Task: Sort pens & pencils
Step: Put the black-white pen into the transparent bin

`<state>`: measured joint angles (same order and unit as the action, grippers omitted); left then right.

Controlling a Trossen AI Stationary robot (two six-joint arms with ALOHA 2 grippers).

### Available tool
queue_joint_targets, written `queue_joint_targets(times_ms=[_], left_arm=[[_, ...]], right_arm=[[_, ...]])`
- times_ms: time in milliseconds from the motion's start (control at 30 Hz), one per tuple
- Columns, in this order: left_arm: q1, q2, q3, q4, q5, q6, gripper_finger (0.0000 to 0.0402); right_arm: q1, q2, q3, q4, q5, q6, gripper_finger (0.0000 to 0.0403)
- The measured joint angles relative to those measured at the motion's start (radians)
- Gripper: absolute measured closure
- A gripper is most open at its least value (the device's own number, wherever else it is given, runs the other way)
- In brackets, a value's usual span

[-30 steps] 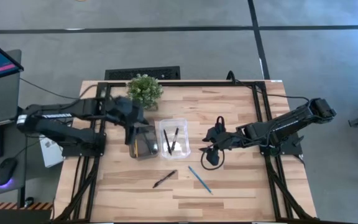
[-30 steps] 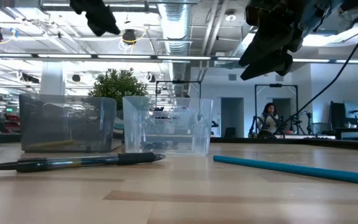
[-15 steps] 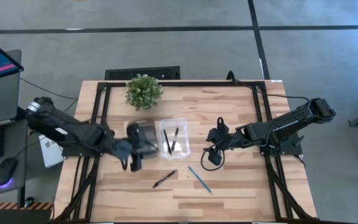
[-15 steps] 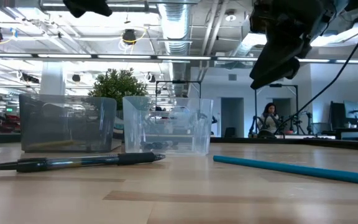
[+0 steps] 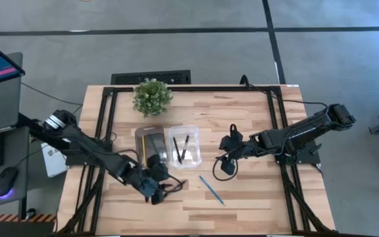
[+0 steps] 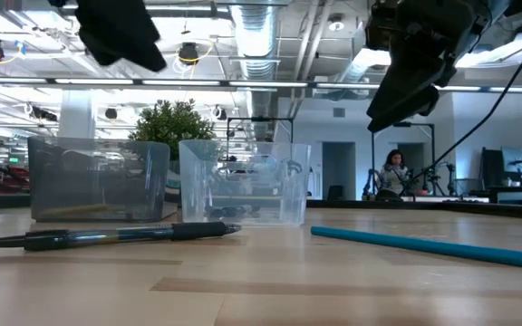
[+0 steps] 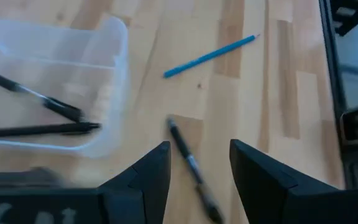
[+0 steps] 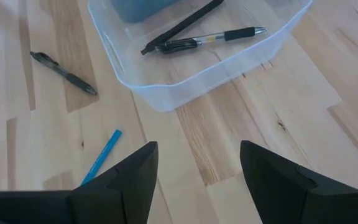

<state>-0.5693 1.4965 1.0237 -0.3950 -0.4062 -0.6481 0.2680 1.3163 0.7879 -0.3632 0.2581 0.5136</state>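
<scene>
A black pen (image 5: 174, 189) lies flat on the wooden table near its front edge, and a blue pencil (image 5: 211, 189) lies just to its right. Two more pens (image 8: 191, 34) lie in the clear bin (image 5: 184, 146). Beside that stands a grey bin (image 5: 151, 146). My left gripper (image 7: 199, 149) hangs open above the loose pen (image 7: 188, 162), one finger on each side in the left wrist view, touching nothing. My right gripper (image 8: 197, 149) hangs open right of the clear bin, above the table.
A potted plant (image 5: 152, 95) stands at the table's far side behind the bins. A black metal frame (image 5: 272, 105) runs along the table's edges. Bare wood lies at the front right, past the blue pencil (image 6: 424, 246).
My left gripper has swung from above the grey bin toward the table's near edge and down, rolling as it went, and now hangs over the loose black pen. It has stayed open. The pens, the pencil and the bins have not moved.
</scene>
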Motion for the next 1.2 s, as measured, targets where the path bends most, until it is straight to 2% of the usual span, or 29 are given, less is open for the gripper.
queue_joint_targets(times_ms=[433, 867, 1200], left_arm=[[-0.002, 0.167, 0.0, 0.069, 0.062, -0.23, 0.0246], [-0.023, 0.226, 0.001, 0.041, 0.214, -0.367, 0.0246], [-0.026, 0.261, -0.001, -0.043, 0.22, -0.466, 0.0246]], right_arm=[[0.0, 0.0, 0.0, -0.003, 0.0, -0.105, 0.0154], [0.0, 0.0, 0.0, -0.016, 0.0, -0.148, 0.0154], [0.0, 0.0, 0.0, 0.001, 0.0, -0.148, 0.0154]])
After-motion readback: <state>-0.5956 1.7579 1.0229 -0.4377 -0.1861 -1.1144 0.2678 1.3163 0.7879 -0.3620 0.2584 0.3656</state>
